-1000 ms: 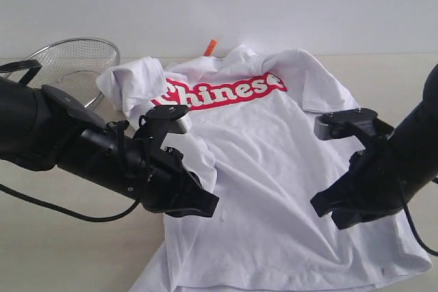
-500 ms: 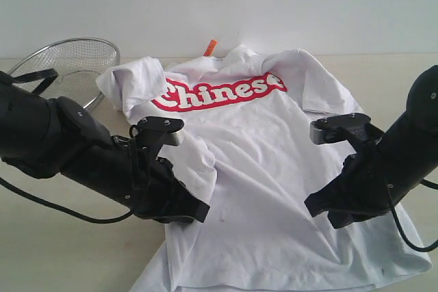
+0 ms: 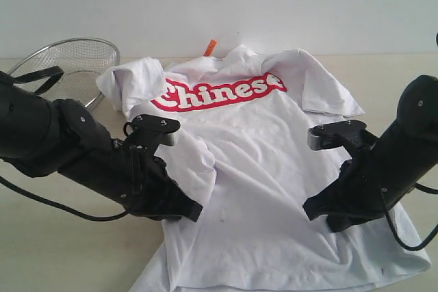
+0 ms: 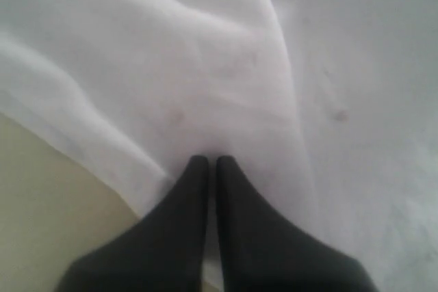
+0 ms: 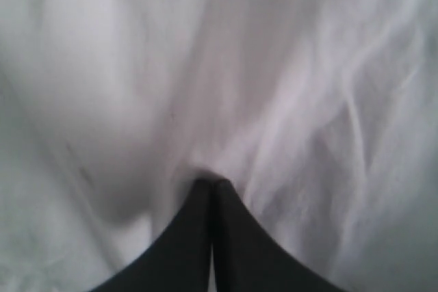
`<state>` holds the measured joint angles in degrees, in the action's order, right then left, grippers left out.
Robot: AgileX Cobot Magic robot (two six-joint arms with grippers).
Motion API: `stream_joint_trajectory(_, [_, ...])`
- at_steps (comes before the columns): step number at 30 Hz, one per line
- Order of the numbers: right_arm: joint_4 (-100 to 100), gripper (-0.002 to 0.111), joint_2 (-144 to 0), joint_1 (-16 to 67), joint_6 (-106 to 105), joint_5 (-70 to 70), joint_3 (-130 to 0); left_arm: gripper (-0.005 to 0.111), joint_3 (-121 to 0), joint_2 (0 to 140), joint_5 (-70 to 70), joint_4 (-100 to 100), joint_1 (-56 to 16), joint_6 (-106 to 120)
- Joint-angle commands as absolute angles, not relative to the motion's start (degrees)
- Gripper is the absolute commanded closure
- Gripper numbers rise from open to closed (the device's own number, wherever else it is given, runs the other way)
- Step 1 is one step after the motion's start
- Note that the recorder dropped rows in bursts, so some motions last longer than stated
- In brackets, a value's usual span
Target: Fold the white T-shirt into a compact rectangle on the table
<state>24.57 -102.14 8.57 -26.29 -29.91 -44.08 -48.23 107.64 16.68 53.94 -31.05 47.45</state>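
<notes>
Jaws together, perhaps on white T-shirt [image 3: 260, 169]

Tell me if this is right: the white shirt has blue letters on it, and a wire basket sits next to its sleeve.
Not quite. The letters on the white T-shirt are red, not blue, as the exterior view shows. The rest is right: the wire basket does sit next to its sleeve.

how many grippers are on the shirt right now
2: the left gripper at the left edge of the white T-shirt, the right gripper on its right half, both shut with cloth puckered at their tips.
</notes>
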Motion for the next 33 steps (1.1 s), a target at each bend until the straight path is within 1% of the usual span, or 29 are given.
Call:
stream_joint_trajectory(1, [24.25, 0.109, -105.02, 8.62, -26.40, -27.73, -43.47, 0.102, -48.07, 107.46, 15.85, 51.52, -29.37, 45.63])
stream_joint_trajectory(8, [23.78, 0.109, -105.24, 8.52, -26.40, -27.39, -43.47, 0.102, -48.07, 107.46, 15.94, 46.39, -22.30, 41.10])
stream_joint_trajectory(12, [23.78, 0.109, -105.24, 8.52, -26.40, -27.39, -43.47, 0.102, -48.07, 107.46, 14.85, 44.95, -20.62, 41.10])
stream_joint_trajectory(16, [23.67, 0.109, -105.24, 8.52, -26.40, -27.39, -43.47, 0.102, -48.07, 106.32, 16.17, 44.08, -20.60, 40.54])
stream_joint_trajectory(24, [23.67, 0.109, -105.24, 8.52, -26.40, -26.86, -43.47, 0.102, -48.07, 98.33, 19.68, 46.85, -23.07, 41.60])
stream_joint_trajectory(27, [23.67, 0.109, -105.24, 8.52, -26.40, -26.63, -43.47, 0.102, -48.07, 99.56, 20.45, 49.68, -23.16, 43.31])
stream_joint_trajectory(31, [23.67, 0.109, -105.24, 8.52, -26.40, -26.51, -43.47, 0.102, -49.16, 103.34, 22.92, 58.99, -24.21, 52.52])
stream_joint_trajectory(33, [23.67, 0.109, -105.24, 8.52, -26.40, -26.51, -43.47, 0.102, -50.02, 105.50, 23.23, 59.58, -24.75, 53.17])
